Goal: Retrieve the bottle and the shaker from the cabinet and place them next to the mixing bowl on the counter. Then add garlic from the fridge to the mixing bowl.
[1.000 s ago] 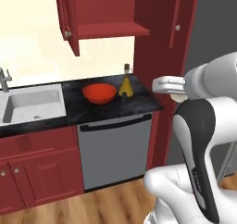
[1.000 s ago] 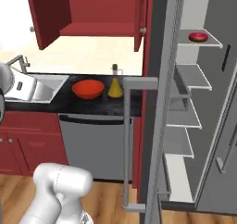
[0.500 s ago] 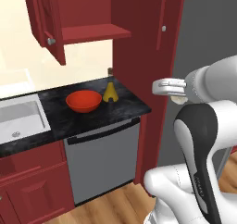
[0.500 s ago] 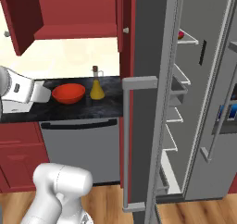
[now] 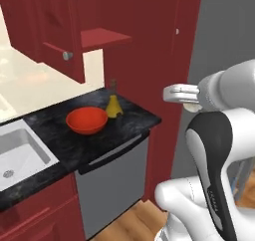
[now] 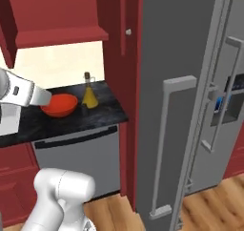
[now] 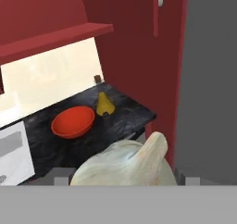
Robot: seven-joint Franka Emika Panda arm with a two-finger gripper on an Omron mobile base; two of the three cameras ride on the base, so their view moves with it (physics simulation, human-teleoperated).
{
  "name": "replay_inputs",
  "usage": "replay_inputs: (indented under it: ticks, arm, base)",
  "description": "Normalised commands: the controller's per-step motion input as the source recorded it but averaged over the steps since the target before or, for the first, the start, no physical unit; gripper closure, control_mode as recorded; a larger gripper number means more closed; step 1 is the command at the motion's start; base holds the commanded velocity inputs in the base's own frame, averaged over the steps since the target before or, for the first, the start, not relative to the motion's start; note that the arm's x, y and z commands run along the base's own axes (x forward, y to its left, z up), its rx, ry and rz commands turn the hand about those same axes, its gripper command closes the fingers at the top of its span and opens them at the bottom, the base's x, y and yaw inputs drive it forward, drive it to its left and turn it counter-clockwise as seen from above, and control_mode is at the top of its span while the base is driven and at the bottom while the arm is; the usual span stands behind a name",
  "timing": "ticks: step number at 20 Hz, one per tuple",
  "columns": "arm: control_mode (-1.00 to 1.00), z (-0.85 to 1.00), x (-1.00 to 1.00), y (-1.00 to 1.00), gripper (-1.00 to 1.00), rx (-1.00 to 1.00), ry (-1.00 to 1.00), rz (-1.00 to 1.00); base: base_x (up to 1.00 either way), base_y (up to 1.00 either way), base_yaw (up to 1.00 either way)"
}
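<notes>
pincer (image 7: 121, 179) holds garlic bulb (image 7: 125, 165), well short of mixing bowl (image 7: 72, 121) | bowl on worktop (image 7: 121, 113), bottle (image 7: 104, 103) just beside it | risk: bulb slips mid-carry, or arm clips bottle near bowl

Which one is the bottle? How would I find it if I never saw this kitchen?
Look at the black counter beside the tall red panel. Near its back stands the red-orange mixing bowl, and right beside it is the bottle. It is yellow, cone-shaped with a thin neck, and taller than the bowl.
</notes>
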Motion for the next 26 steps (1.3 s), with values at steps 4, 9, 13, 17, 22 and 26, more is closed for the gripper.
replay_inputs:
  ticks: [4, 9, 13, 17, 22, 26]
  arm:
    - [1.0, 0.0, 0.0, 0.0, 1.0, 0.0, 0.0, 0.0]
    - [1.0, 0.0, 0.0, 0.0, 1.0, 0.0, 0.0, 0.0]
    - [1.0, 0.0, 0.0, 0.0, 1.0, 0.0, 0.0, 0.0]
    - [1.0, 0.0, 0.0, 0.0, 1.0, 0.0, 0.0, 0.0]
    - [1.0, 0.0, 0.0, 0.0, 1.0, 0.0, 0.0, 0.0]
    - [1.0, 0.0, 0.0, 0.0, 1.0, 0.0, 0.0, 0.0]
  base:
    - [0.62, 0.44, -0.22]
    - [0.61, -0.28, 0.06]
    - [0.29, -0.16, 0.21]
    - [0.09, -0.03, 0.23]
    - [0.32, 0.03, 0.39]
    - [0.38, 0.0, 0.48]
